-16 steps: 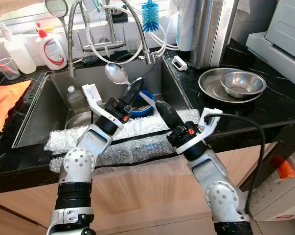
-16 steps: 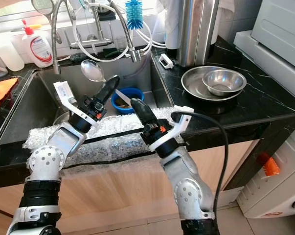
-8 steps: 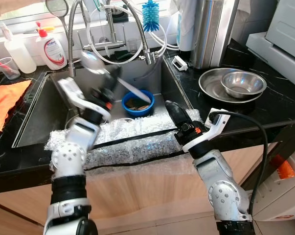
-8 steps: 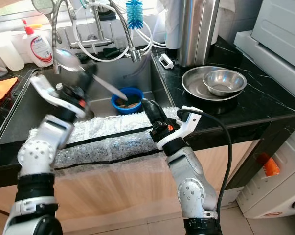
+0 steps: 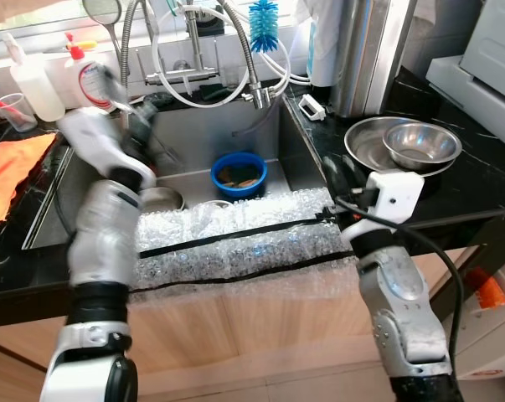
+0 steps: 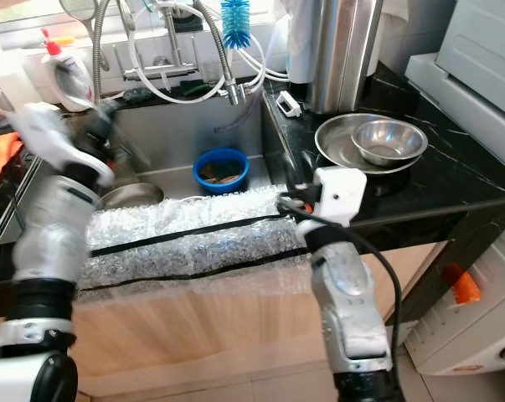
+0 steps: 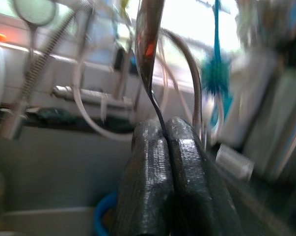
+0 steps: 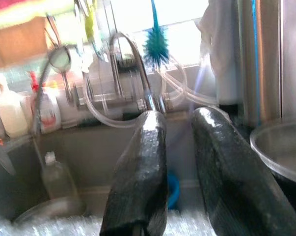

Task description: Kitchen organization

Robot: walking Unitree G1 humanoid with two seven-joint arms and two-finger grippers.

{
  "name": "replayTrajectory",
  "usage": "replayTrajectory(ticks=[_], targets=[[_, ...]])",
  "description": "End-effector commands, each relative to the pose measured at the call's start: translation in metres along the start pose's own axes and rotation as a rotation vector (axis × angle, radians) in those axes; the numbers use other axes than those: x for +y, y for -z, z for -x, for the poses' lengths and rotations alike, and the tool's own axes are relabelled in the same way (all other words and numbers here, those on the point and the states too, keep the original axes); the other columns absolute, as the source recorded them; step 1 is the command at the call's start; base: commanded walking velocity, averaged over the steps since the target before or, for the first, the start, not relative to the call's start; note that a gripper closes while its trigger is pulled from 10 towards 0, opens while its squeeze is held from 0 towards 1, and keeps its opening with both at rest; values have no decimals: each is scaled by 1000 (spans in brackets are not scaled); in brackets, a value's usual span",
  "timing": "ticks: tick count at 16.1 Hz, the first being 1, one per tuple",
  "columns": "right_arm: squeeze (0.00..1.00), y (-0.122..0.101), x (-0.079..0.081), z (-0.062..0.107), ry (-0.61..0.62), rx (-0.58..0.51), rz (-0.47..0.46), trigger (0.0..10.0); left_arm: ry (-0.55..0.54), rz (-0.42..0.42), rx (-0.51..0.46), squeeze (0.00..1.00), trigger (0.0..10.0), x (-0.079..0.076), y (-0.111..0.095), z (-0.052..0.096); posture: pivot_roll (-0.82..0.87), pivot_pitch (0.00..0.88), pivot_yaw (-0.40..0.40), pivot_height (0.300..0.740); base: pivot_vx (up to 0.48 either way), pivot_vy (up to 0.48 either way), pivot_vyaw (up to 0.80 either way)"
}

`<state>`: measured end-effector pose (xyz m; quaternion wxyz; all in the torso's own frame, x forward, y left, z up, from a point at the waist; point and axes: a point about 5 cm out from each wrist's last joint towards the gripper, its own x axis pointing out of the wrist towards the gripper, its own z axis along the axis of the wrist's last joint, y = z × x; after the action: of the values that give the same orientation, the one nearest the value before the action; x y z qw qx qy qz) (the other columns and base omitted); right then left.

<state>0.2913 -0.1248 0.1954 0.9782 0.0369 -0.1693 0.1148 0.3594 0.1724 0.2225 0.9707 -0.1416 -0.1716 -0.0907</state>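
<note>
Left eye view, itemised from your left, each placed against the sink (image 5: 193,138).

Orange cloth (image 5: 13,167): on the black counter (image 5: 453,188) well left of the sink. Clear cup (image 5: 13,110) and two white bottles (image 5: 34,79): behind the sink's left rim, by the window.

Left gripper (image 7: 160,162): raised over the sink's left part, blurred in the head views. In the left wrist view your two fingers (image 7: 143,182) are pressed together on the thin handle of a metal spoon (image 7: 148,44), which stands up from the tips toward the tap (image 5: 189,50).

Steel bowl (image 5: 156,199): in the sink's left part, near the front wall. Blue bowl (image 5: 239,172): on the sink floor right of centre, with brownish contents. Bubble wrap sheet (image 5: 235,243): draped over the sink's front edge, crossed by two black bands.

Blue bottle brush (image 5: 263,15): hanging above the sink's back edge, beside the coiled hoses.

Right gripper (image 8: 179,172): at the sink's front right corner, over the counter edge. In the right wrist view your fingers stand apart with a clear gap and nothing between them.

Small white device (image 5: 312,106): on the counter just right of the sink. Tall steel canister (image 5: 365,50): behind it. Steel basin (image 5: 365,151) with a smaller steel bowl (image 5: 421,142) inside: on the counter well right of the sink.
</note>
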Motion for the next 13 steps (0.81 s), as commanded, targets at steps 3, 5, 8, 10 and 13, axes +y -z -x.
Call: replayTrajectory(ticks=[3,5,8,10,13], targets=[[0,-8,0,11,57,-52,103,10000,-47,-244,41,0,10000,9,20,8,-193,0,87,740,0,0,0],[0,-4,-1,16,82,-43,144,10000,-82,-292,69,0,10000,16,28,11,-199,0,91,740,0,0,0],[0,7,-7,26,136,2,173,10000,-160,-328,99,0,10000,33,38,17,-198,0,91,740,0,0,0],[0,10,-7,25,138,22,171,10000,-220,-344,139,0,10000,44,43,18,-196,0,84,740,0,0,0],[0,13,-4,23,129,23,170,10000,-251,-362,185,0,10000,51,53,24,-197,0,84,740,0,0,0]])
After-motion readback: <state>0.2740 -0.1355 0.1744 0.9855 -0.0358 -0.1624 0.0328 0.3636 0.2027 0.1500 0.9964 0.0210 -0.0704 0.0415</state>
